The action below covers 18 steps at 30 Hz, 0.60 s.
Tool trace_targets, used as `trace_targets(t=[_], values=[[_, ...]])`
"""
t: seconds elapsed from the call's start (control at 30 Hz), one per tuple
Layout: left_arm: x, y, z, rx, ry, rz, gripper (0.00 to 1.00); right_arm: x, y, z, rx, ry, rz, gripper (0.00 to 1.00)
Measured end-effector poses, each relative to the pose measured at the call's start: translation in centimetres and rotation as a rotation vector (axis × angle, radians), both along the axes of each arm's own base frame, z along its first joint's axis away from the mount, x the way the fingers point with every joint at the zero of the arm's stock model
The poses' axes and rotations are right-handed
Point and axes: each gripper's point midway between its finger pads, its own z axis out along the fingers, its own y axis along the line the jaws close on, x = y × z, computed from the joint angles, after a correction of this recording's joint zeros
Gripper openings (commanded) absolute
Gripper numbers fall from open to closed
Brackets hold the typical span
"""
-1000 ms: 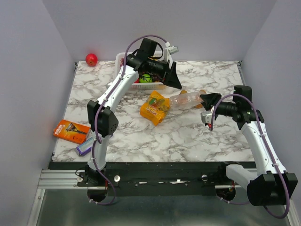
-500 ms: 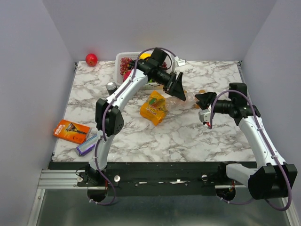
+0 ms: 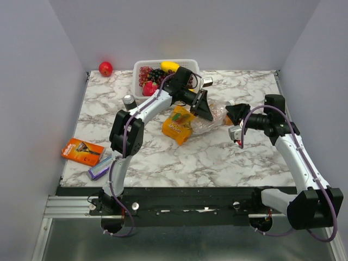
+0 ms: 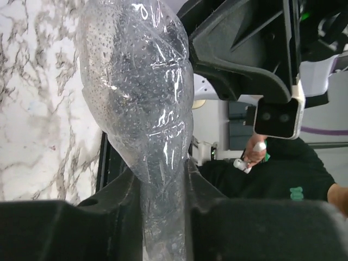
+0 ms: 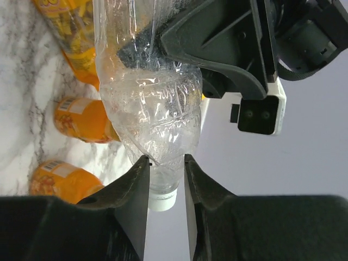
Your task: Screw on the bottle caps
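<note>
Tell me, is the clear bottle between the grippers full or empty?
Empty, it seems: the clear bottle is see-through and crumpled, only droplets inside, where the left gripper squeezes it; the right gripper holds its neck.

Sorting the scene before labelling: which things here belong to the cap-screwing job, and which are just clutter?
Job: clear bottle, white cap, orange bottles, left gripper, right gripper.
Lying about: snack bag, fruit basket, apple, can, orange pack.

L arm swung down from over fruit basket (image 3: 163, 64) to clear bottle (image 3: 220, 118). L gripper (image 3: 208, 114) was wide open before, now clamped on bottle body, plastic squeezed. Basket and dark can (image 3: 129, 100) no more covered by arm. R gripper (image 3: 234, 115) at bottle neck pinched bit tighter, shifted slightly toward L.
</note>
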Motion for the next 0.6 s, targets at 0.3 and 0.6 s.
trace_targets(t=[0.3,0.6], values=[[1.5,1.8,5.1,-0.104,-0.136,0.048,0.15,-1.6,-1.5,6.2,-0.03,-0.239,-0.094,1.0],[-1.4,7.9,11.0,-0.141,-0.836,0.296,0.14,1.7,-5.8,20.7,0.595,0.244,-0.657,1.0]])
